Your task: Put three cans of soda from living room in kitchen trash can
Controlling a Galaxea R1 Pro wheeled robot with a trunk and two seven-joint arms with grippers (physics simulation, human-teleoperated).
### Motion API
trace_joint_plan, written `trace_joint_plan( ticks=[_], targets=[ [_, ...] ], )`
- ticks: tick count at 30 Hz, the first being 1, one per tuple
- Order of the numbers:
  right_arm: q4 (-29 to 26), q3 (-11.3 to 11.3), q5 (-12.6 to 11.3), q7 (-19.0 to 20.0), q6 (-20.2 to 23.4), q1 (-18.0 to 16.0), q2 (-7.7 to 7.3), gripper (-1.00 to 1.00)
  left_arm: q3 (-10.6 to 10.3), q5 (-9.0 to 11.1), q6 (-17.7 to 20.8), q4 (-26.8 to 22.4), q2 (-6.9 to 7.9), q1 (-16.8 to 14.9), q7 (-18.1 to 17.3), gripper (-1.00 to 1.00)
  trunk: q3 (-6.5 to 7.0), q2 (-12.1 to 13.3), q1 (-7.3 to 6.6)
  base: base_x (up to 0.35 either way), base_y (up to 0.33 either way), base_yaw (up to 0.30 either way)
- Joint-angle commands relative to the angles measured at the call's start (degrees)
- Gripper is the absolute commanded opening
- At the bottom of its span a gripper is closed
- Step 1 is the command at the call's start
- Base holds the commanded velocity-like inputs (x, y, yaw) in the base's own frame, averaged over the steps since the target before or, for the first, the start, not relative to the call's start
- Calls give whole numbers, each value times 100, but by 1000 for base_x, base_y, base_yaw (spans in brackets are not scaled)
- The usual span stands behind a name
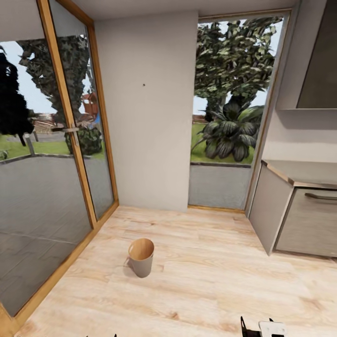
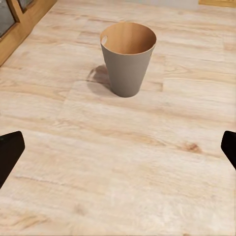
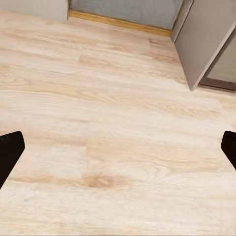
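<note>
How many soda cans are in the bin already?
None that I can see. The tash can stands upright on the wood floor, and the part of its orange-brown inside on view looks empty. Both the left gripper and right gripper have fingers spread with nothing between them. All three cans remain.

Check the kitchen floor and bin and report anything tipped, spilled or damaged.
Nothing stands out. The trash can stands upright on the plank floor, its orange-brown inside showing no cans. No spills or damage visible. Both grippers, left and right, are open and empty.
</note>
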Motion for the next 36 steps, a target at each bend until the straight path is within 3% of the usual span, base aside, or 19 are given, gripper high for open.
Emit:
trace_joint_plan(
  ticks=[1, 10, 36],
  targets=[
    [-1, 0, -2, -3, -1, -1, 8, 100, 0, 1, 0, 0, 1, 0, 0, 100, -1, 0, 0, 118, -146, 142],
    [3, -15, -7, -28, -3, -6, 152, 100, 0, 3, 0, -1, -2, 0, 0, 100, -3, 0, 0, 118, -146, 228],
    [4, -17, 1, -32, -3, -7, 154, 100, 0, 1, 0, 2, -5, 0, 0, 100, 34, 0, 0, 118, -144, 232]
  ],
)
